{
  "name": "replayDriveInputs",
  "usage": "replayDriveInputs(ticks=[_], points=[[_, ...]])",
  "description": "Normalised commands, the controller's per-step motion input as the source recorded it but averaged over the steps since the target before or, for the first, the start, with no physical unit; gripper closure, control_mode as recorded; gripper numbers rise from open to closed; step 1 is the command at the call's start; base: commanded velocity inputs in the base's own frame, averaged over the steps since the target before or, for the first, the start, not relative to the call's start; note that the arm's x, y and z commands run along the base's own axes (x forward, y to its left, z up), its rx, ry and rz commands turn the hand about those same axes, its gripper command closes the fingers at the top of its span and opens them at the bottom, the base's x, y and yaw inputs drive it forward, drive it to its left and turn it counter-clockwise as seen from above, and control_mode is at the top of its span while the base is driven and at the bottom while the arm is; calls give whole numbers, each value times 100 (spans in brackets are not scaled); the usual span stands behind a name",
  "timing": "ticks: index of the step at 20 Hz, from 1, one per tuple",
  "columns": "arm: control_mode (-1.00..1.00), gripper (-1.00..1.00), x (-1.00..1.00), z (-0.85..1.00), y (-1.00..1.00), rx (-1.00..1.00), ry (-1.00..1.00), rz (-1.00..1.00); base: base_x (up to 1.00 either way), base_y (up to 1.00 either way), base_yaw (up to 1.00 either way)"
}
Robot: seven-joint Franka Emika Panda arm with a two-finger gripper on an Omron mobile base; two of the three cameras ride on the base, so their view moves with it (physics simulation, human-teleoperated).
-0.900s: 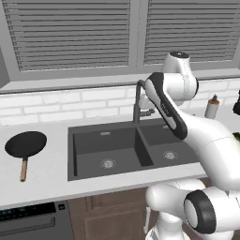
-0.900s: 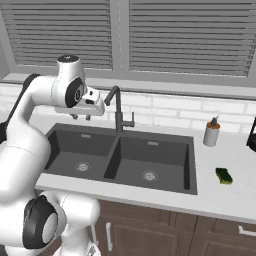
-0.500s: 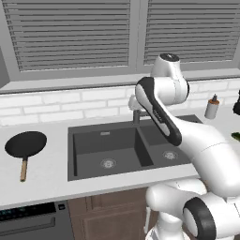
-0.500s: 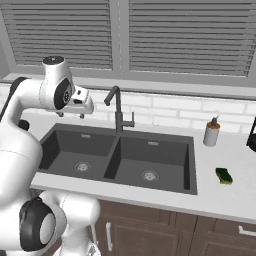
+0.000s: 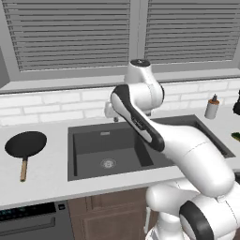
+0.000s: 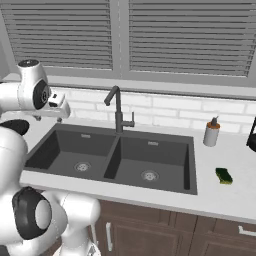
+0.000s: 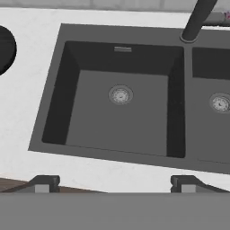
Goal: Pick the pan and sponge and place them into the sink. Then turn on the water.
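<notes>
Meanwhile gripper (image 7: 114, 183) wide apart above sink (image 7: 121, 58)

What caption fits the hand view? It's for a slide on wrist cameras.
Open gripper hovering above the left basin of the empty sink, the pan just visible at the left edge.

matt dark grey sink (image 6: 112, 160); matt black pan (image 5: 26, 144), light wooden handle; pale speckled stone-look worktop (image 5: 37, 180); green spongy sponge (image 6: 224, 175)
</notes>
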Motion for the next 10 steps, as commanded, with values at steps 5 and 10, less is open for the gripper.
replayDriveInputs(ticks=[5, 10], points=[[-100, -100, 1, -12, 89, 0, 22, -2, 0, 0, 0], [-100, -100, 1, -31, 95, 0, 6, 0, 0, 0, 0]])
